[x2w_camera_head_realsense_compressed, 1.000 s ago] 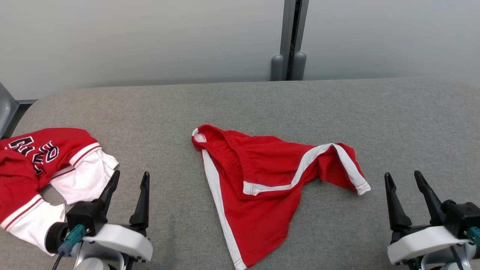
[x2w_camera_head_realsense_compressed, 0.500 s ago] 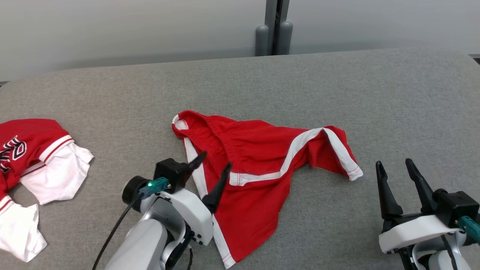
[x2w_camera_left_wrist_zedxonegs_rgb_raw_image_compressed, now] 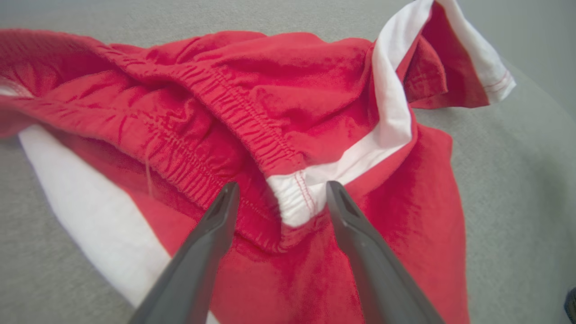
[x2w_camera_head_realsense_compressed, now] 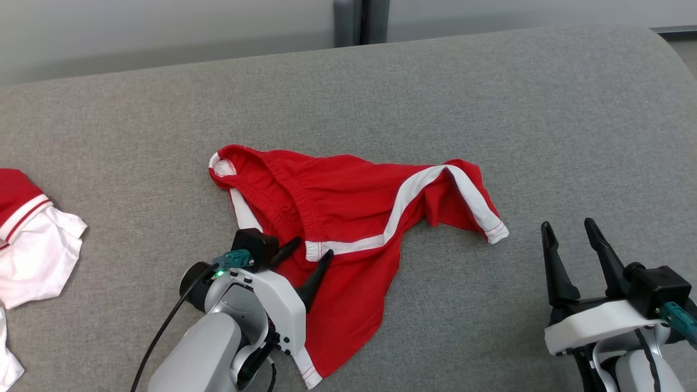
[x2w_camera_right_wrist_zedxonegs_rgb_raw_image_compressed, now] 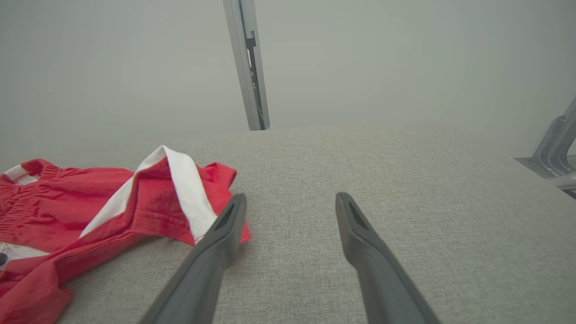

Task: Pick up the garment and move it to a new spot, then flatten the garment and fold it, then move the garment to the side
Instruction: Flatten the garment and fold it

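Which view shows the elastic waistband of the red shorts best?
The left wrist view: the waistband runs close across the middle, its gathers sharp, ending between the fingers of the open left gripper. The head view gives it smaller, its lower end by that gripper. The right wrist view catches a short piece at the left edge.

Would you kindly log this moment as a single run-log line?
phase: pre-grasp | left gripper: open, astride white trim corner of red shorts | right gripper: open, beside shorts, above grey table | shorts: crumpled on table
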You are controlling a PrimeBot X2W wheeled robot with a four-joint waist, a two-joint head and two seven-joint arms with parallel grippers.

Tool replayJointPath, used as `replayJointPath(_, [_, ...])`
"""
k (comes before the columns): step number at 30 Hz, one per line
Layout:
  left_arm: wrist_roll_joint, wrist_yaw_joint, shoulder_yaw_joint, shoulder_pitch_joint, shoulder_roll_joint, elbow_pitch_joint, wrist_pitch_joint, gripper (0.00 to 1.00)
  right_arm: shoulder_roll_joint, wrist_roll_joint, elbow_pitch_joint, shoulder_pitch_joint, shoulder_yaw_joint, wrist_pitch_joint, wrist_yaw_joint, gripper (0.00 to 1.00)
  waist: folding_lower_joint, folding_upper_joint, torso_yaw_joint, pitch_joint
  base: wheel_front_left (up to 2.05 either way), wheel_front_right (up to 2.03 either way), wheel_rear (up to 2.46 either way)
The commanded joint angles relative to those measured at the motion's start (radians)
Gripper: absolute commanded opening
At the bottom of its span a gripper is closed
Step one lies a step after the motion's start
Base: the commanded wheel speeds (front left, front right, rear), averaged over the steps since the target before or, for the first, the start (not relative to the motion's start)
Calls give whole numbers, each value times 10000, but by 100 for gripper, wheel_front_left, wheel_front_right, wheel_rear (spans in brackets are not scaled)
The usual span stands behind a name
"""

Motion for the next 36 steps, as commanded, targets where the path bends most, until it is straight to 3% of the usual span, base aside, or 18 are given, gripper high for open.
replayJointPath(1, [-99, -50, -45, -238, 102, 11, -123, 10, 7, 7, 86, -143, 121, 15, 21, 100, 0, 0, -13, 102, 0, 0, 0])
replayJointPath(2, [-161, -42, -75, -268, 113, 46, -155, 0, 12, 2, 167, -187, 201, 71, 21, 100, 0, 0, -13, 133, 0, 0, 0])
replayJointPath(16, [-462, -44, -563, -700, 160, 233, -652, 0, 1, 320, 1243, -905, 1366, 208, 20, 100, 0, 0, 264, 490, 0, 0, 0])
replayJointPath(17, [-485, -44, -573, -703, 157, 257, -713, 0, 6, 376, 1340, -961, 1402, 215, 20, 44, 0, 0, 284, 500, 0, 0, 0])
replayJointPath(18, [-523, -44, -587, -686, 154, 284, -746, 0, 5, 421, 1466, -1014, 1435, 238, 20, 7, 0, 0, 296, 509, 0, 0, 0])
replayJointPath(19, [-539, -44, -585, -680, 154, 308, -821, 0, 3, 447, 1549, -1071, 1448, 224, 20, 0, 0, 0, 305, 520, 0, 0, 0])
replayJointPath(27, [-555, 140, -263, -830, 317, 46, -1657, 0, -190, 513, 1572, -1426, 1310, -59, 20, 0, 0, 0, 309, 461, 0, 0, 0])
replayJointPath(36, [-353, 508, 337, -1743, 893, -1398, -2120, 0, -907, 741, 781, -2223, 855, 78, 20, 0, 0, 0, 434, -150, 0, 0, 0])
